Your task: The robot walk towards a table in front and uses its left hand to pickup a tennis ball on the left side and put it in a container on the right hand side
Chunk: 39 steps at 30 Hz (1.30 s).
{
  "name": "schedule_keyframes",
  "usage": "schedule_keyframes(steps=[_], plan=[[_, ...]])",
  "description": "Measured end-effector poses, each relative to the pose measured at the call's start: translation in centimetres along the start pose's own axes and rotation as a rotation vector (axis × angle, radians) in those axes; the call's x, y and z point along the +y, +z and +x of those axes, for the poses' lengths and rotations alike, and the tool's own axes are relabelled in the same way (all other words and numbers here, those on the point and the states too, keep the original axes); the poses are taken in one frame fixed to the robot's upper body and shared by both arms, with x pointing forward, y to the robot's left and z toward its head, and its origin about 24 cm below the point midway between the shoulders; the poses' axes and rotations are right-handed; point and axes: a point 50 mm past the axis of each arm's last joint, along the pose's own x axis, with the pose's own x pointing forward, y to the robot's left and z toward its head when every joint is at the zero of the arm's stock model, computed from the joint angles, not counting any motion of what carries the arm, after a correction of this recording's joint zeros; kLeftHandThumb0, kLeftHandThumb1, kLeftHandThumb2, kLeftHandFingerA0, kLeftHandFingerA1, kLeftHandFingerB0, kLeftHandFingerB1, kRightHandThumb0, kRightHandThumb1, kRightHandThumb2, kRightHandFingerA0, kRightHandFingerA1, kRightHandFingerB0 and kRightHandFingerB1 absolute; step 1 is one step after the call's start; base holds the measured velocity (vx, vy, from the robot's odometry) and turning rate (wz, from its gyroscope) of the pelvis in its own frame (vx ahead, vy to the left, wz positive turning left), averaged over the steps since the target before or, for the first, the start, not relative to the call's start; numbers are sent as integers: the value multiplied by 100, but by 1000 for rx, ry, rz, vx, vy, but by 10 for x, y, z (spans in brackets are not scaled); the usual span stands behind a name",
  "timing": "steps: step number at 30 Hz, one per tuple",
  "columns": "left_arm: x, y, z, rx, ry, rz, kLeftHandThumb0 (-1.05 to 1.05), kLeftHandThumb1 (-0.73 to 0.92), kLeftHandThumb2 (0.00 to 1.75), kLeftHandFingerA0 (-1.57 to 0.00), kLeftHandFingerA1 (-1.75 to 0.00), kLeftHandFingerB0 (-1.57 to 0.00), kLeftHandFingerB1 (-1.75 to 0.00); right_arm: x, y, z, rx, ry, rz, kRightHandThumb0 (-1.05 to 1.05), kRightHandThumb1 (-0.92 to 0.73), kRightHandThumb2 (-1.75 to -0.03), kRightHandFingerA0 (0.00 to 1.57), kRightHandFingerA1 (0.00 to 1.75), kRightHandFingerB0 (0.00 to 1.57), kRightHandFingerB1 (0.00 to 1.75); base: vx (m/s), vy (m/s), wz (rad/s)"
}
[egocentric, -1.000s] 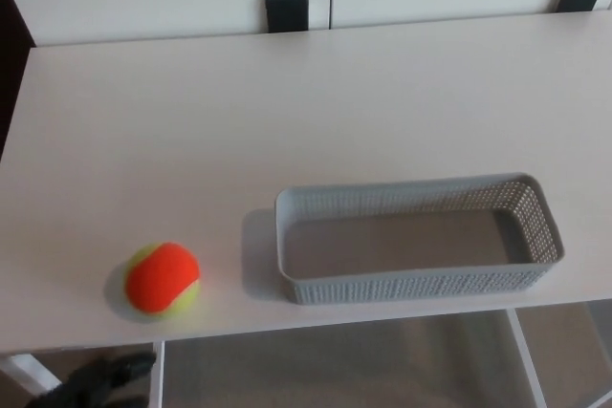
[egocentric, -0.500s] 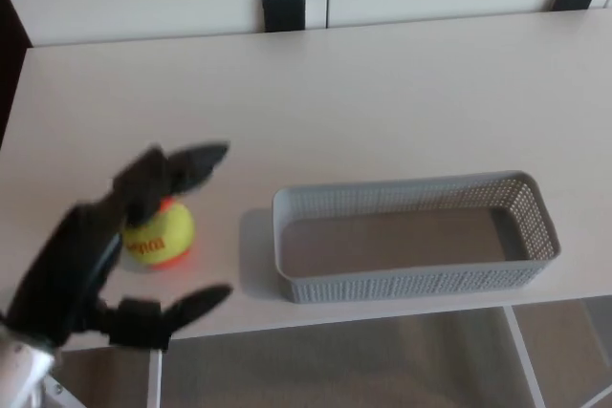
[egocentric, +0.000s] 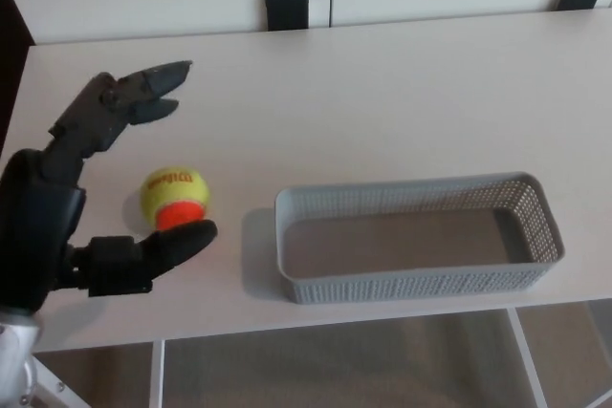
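The yellow-and-orange felt tennis ball (egocentric: 174, 198), lying on the pale desk (egocentric: 382, 93) just left of the empty grey perforated plastic basket (egocentric: 411, 284), is being bracketed, apparently not yet gripped, by the black left hand (egocentric: 76, 200), its fingers (egocentric: 143, 93) being held wide apart, with lifting and dropping into that basket being left undone.

Table (egocentric: 382, 93): smooth, matt, pale laminate look. Container (egocentric: 411, 286): grey matt plastic, perforated mesh walls. Tennis ball (egocentric: 174, 193): fuzzy felt, yellow and orange. Left hand (egocentric: 48, 207): black matt plastic-looking shell.
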Motion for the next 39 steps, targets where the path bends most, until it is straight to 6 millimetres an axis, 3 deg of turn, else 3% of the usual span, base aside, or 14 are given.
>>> schedule_keyframes(steps=[3, 4, 7, 8, 9, 11, 12, 14, 28, 29, 31, 32, 34, 39], plan=[[3, 3, 1, -38, 39, 47, -57, 41, 69, -21, -74, -10, -59, 0, 0, 0, 3, 0, -1, -40, -41, -72, 64, 63, 48, 54, 0, 0, 0], [3, 4, 2, -46, 46, 57, -63, 38, 77, 0, -33, 0, -36, 0, 0, 0, 4, 0, -1, -31, -53, -55, 68, 55, 52, 45, 0, 0, 0], [7, -2, 9, -54, 38, 124, -63, 38, 77, 0, -33, 0, -36, 0, -1, -1, 6, -1, -5, -31, -53, -55, 68, 55, 52, 45, 0, 0, 0], [8, -2, 11, -56, 37, 135, -87, 37, 76, 0, -23, 0, -27, 0, -1, -1, 6, -1, -5, -32, -51, -54, 69, 55, 53, 44, 0, 0, 0], [9, -6, 14, -50, 29, 158, -75, 39, 89, 0, -24, 0, -30, 0, -3, -2, 11, -1, -6, -39, -41, -72, 67, 64, 50, 54, 0, 0, 0], [11, -18, 24, -16, 7, 183, -75, 39, 89, 0, -24, 0, -30, 0, -5, -2, 23, 0, -7, -39, -41, -72, 67, 64, 50, 54, 0, 0, 0], [11, -23, 29, 2, -4, 196, -101, 36, 77, -2, -23, -2, -26, 0, -5, -1, 26, 1, -7, -31, -51, -55, 70, 55, 54, 44, 0, 0, 0], [12, -34, 39, 40, -29, 219, -77, 43, 93, 0, -14, 0, -23, 1, -5, 0, 34, 1, -7, -31, -52, -55, 71, 56, 53, 45, 0, 0, 0], [2, -67, 66, 213, -167, 328, -60, 33, 81, 0, -21, 0, -24, 1, 0, 3, 15, 6, -19, -40, -41, -72, 65, 64, 49, 55, 0, 0, 0], [0, -68, 66, 225, -183, 334, -76, 45, 58, 0, -25, -3, -26, 1, 0, 3, 17, 8, -18, -40, -41, -72, 67, 64, 50, 55, 0, 0, 0], [-3, -70, 64, 244, -208, 344, -76, 45, 58, 0, -25, -3, -26, 1, -1, 3, 20, 11, -17, -40, -41, -72, 67, 64, 50, 55, 0, 0, 0], [-5, -71, 63, 252, -216, 347, -78, 37, 67, -3, -20, -5, -22, 1, -1, 3, 21, 12, -17, -32, -53, -55, 75, 58, 53, 45, 0, 0, 0], [-7, -72, 62, 267, -231, 353, -63, 35, 81, 0, -19, 0, -22, 1, -1, 3, 21, 14, -18, -39, -42, -72, 71, 65, 49, 54, 0, 0, 0], [-18, -80, 50, 321, -305, 369, -63, 36, 81, 0, -18, 0, -21, 0, 0, 3, 19, 19, -27, -40, -41, -72, 71, 66, 49, 55, 0, 0, 0]])
